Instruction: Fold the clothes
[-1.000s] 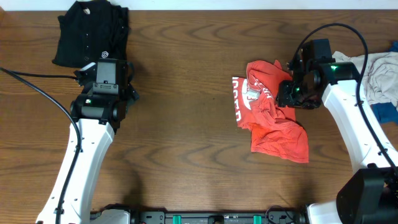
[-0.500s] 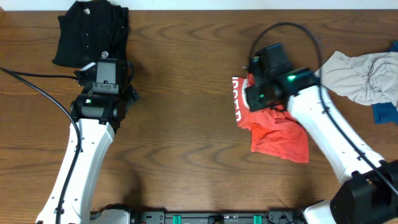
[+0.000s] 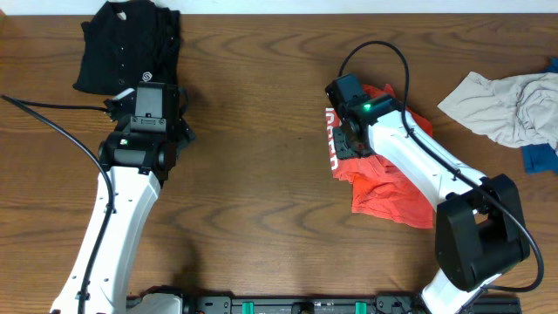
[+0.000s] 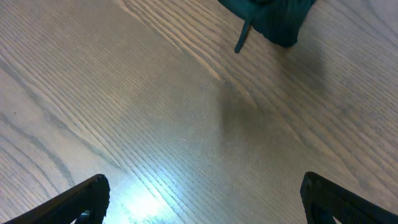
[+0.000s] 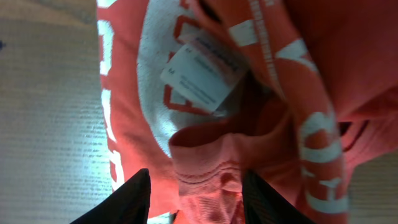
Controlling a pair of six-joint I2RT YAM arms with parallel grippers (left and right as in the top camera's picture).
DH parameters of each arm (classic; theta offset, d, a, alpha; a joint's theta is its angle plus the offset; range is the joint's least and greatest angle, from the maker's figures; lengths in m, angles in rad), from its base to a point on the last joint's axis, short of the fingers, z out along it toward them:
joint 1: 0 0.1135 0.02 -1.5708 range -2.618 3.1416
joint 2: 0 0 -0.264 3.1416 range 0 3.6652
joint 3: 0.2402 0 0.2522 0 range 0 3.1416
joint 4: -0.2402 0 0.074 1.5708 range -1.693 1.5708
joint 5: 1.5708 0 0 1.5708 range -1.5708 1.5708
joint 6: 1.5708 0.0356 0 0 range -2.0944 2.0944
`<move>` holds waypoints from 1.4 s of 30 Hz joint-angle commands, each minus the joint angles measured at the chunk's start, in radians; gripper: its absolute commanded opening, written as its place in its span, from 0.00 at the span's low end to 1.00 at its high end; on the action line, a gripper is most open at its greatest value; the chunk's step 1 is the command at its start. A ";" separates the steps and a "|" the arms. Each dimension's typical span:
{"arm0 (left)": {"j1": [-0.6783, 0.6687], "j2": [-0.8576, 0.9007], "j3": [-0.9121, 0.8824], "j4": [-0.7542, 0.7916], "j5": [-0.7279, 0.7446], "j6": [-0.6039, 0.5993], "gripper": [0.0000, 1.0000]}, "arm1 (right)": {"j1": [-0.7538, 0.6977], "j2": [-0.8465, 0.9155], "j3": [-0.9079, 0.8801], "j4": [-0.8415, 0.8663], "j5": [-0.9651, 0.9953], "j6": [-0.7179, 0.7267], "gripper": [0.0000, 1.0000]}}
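Observation:
The clothes' red-orange T-shirt (image 3: pixel 394 194) with white lettering lies crumpled right of centre on the wooden table (image 3: pixel 261 174). My right gripper (image 3: pixel 347 144) sits low over its left part. In the right wrist view the gripper (image 5: pixel 199 199) is part open over a bunched, seamed fold of the T-shirt (image 5: pixel 205 155), beside a white label (image 5: pixel 202 71). A black buttoned shirt (image 3: pixel 122 44) lies folded at the far left corner. My left gripper (image 3: pixel 148 87) hovers just in front of it, open over bare wood (image 4: pixel 202 199), with the shirt's edge (image 4: pixel 273 18) ahead.
A pale grey garment (image 3: pixel 506 105) is heaped at the right edge with a blue piece (image 3: pixel 540 157) beside it. A black cable (image 3: pixel 52 131) trails from the left arm across the table's left side.
My right arm has swung left from the T-shirt's right side to its left part, and its jaws have narrowed a little. The left arm has not moved.

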 commanded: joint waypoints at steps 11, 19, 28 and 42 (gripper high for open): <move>0.003 0.004 -0.017 -0.007 -0.002 -0.005 0.98 | 0.002 0.056 0.013 0.018 0.046 0.083 0.45; 0.003 0.004 -0.017 -0.007 -0.002 -0.005 0.98 | 0.002 0.068 0.013 0.008 0.051 0.083 0.42; 0.003 0.004 -0.017 -0.007 -0.002 -0.005 0.98 | 0.002 0.079 0.012 0.008 0.058 0.083 0.13; 0.003 0.004 -0.017 -0.007 -0.002 -0.005 0.98 | -0.026 0.028 0.076 -0.113 0.108 0.106 0.01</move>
